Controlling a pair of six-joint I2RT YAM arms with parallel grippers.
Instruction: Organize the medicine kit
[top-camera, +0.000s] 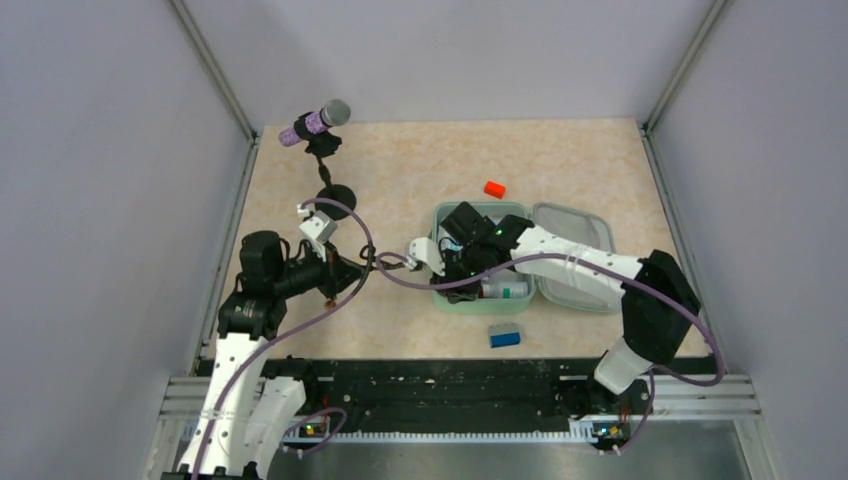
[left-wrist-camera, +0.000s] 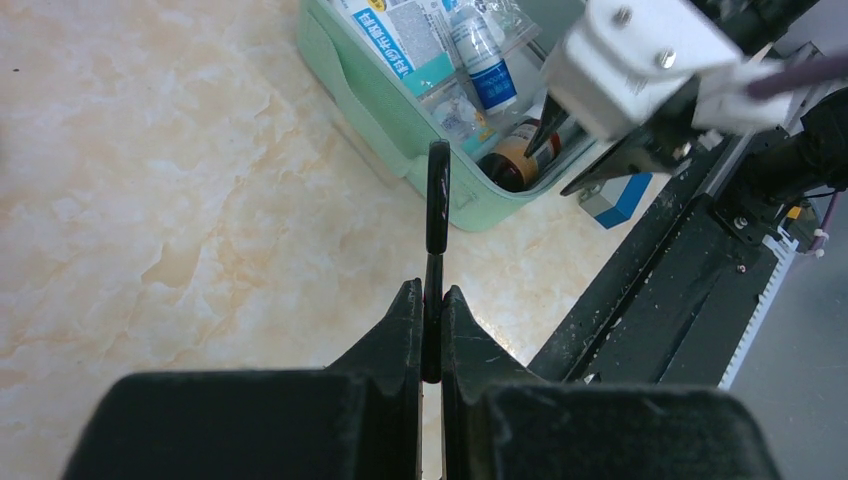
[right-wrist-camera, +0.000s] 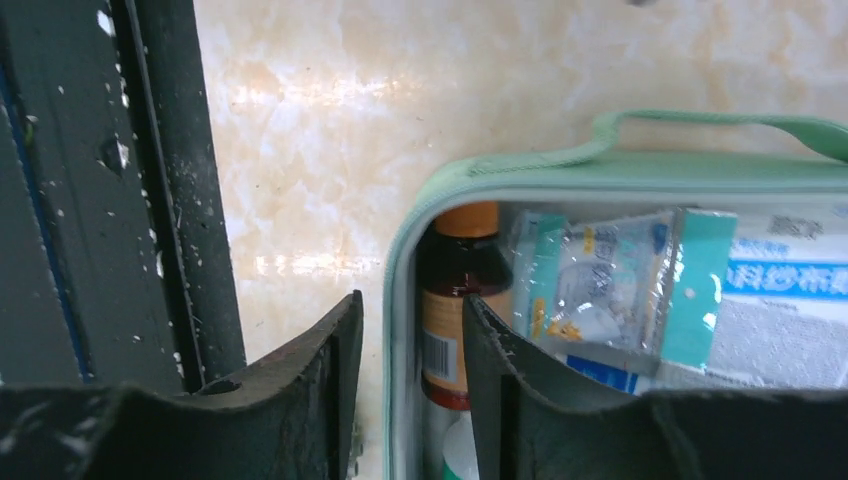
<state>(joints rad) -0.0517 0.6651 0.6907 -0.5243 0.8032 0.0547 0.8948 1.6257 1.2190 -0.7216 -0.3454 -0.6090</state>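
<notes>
Right gripper (right-wrist-camera: 408, 310) partly hides the open medicine kit (right-wrist-camera: 640, 170).

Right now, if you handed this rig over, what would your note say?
Left gripper: shut on a thin black strip, over the table left of the kit.
Right gripper: open, fingers straddling the medicine kit wall, next to a brown bottle.
Done: lid open, packets and bottles inside.
Left: blue block and orange-red block lie outside; probably stow the strip, then close the lid.
</notes>
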